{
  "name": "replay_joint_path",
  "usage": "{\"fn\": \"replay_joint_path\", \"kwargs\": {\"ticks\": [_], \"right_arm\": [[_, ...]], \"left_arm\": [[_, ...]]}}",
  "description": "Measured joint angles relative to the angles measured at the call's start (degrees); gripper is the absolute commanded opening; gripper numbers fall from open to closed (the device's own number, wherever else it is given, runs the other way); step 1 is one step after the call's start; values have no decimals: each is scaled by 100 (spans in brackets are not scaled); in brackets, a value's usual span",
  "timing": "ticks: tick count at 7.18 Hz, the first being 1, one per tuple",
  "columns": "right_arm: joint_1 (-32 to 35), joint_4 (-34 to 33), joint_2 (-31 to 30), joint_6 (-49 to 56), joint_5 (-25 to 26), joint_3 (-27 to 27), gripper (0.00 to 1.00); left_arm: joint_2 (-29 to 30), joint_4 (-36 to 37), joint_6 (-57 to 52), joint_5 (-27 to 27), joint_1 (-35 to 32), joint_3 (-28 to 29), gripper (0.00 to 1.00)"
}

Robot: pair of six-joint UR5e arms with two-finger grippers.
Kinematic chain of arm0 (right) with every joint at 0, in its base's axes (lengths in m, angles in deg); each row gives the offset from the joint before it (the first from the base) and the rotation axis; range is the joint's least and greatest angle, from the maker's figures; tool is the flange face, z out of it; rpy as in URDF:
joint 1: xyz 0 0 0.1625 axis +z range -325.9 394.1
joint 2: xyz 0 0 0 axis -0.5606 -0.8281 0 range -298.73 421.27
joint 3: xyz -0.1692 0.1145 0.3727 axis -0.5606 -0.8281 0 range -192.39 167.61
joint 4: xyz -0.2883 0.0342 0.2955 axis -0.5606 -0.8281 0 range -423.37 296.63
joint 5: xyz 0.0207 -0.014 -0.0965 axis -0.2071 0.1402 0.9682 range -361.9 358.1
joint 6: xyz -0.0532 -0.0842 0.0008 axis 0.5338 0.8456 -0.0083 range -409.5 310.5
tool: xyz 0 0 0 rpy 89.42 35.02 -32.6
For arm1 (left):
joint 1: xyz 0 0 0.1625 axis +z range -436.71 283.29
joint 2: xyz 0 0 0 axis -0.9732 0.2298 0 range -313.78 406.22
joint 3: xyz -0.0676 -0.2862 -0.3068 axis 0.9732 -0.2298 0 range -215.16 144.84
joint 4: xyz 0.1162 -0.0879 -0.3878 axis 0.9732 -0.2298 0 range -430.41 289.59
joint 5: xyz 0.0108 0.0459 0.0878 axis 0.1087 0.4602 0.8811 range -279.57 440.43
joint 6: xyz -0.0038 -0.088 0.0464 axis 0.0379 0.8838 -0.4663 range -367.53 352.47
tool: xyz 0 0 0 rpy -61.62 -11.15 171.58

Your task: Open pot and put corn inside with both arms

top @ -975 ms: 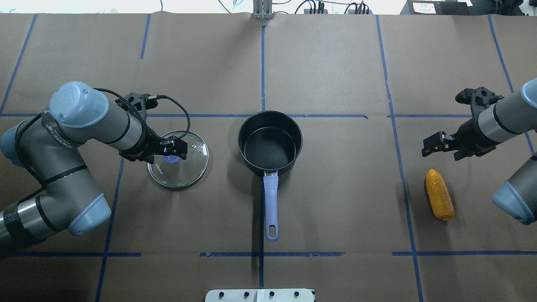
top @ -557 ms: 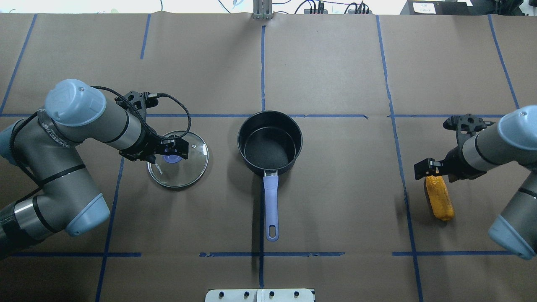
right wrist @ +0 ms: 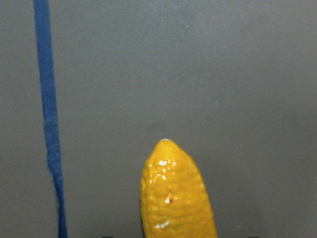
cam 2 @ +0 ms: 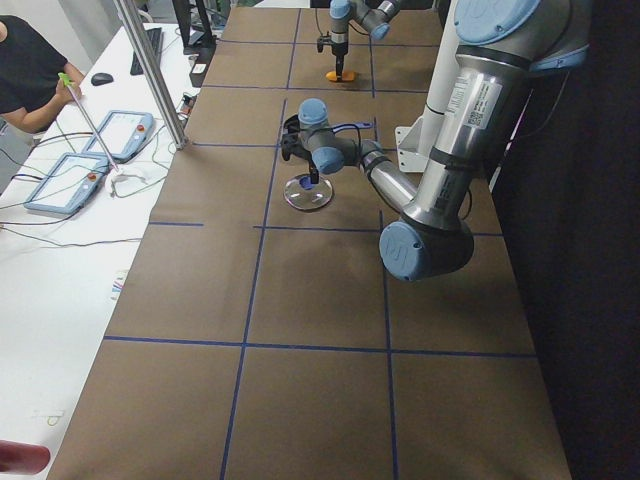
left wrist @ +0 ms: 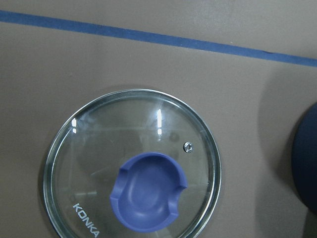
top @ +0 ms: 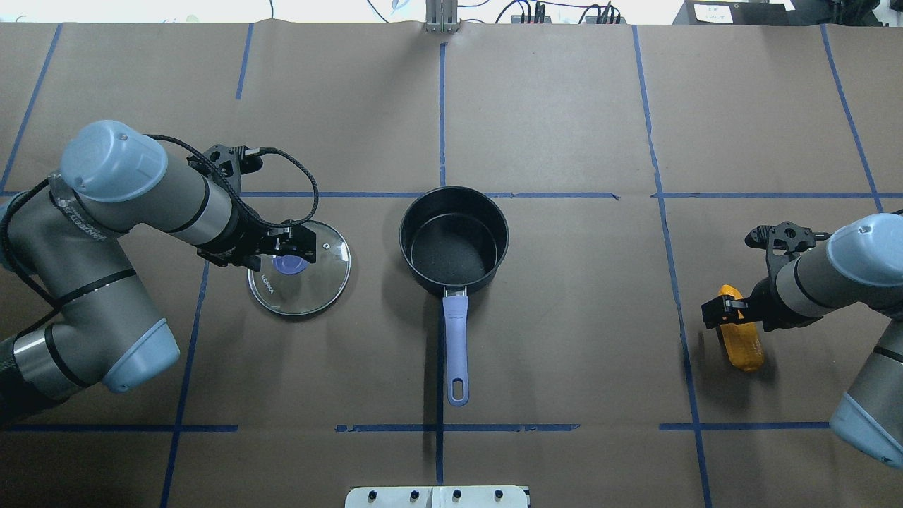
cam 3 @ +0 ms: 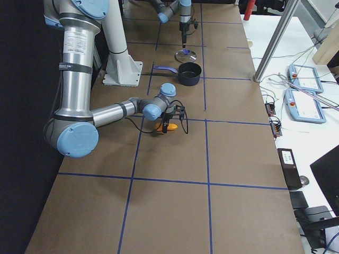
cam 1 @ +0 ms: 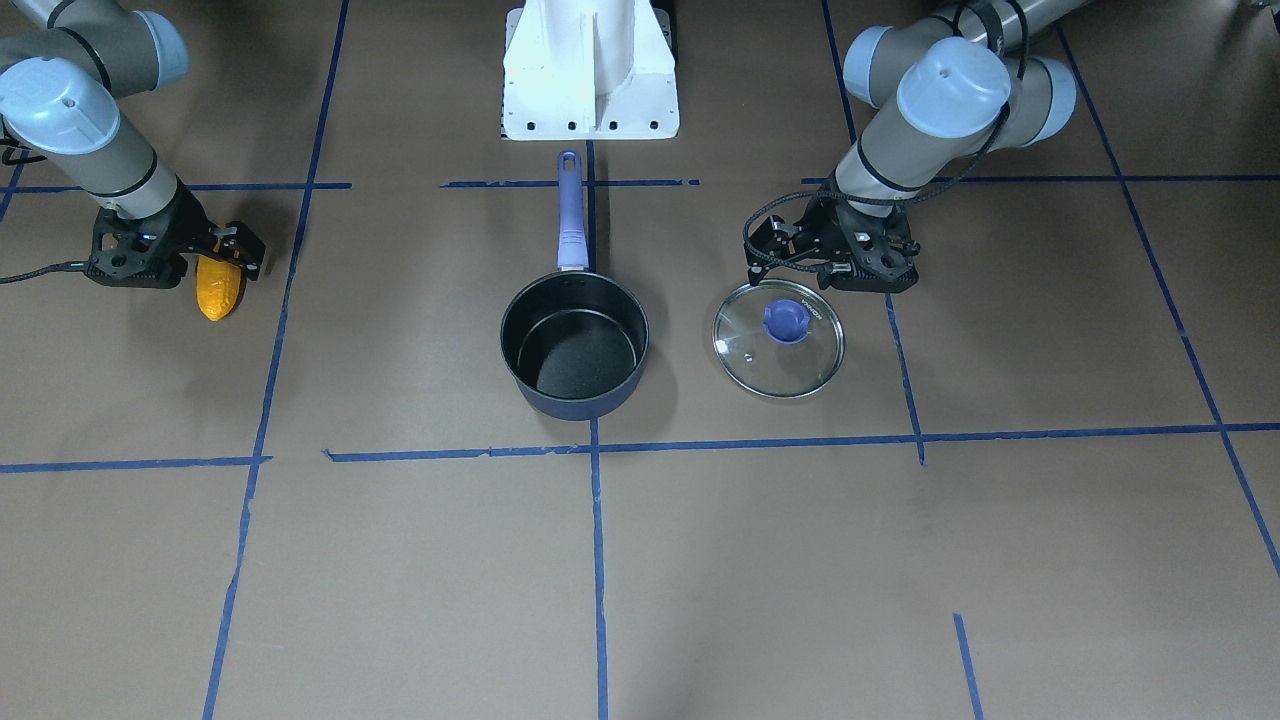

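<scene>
Right gripper point(top: 722, 312), jaws apart, straddles the corn point(top: 744, 349) near the table's point(top: 564, 317) right edge; it looks light and rigid, best gripped mid-cob.

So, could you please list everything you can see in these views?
table: one, brown paper with a blue tape grid, under everything.
pot: one, dark navy with lavender handle, table centre, uncovered and empty.
glass lid: one, clear with blue knob, flat on the table, on the robot's left of the pot.
corn: one, orange-yellow, on the table at the robot's right.
base mount: one, white, at the robot's table edge.
control tablets: two, pale blue-grey, on the side bench.
left gripper: one, black, open, above the lid's knob.
right gripper: one, black, open, down around the corn.
</scene>
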Motion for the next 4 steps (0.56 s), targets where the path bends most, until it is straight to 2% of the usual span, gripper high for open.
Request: {"fn": "replay_joint_path", "kwargs": {"ticks": [1,2,4], "right_arm": [[1,-4,-6,-10,2,32,14],[3,-6,-32,-12,1,76,8],[7,-7,-130,-8,-6,177,5]], "left_arm": [[27,377,-4,-7,-39,-236,100],[53,728,-6,-9,-100,-444,100],[76,1182,-7,-24,-308,-685,100]]}}
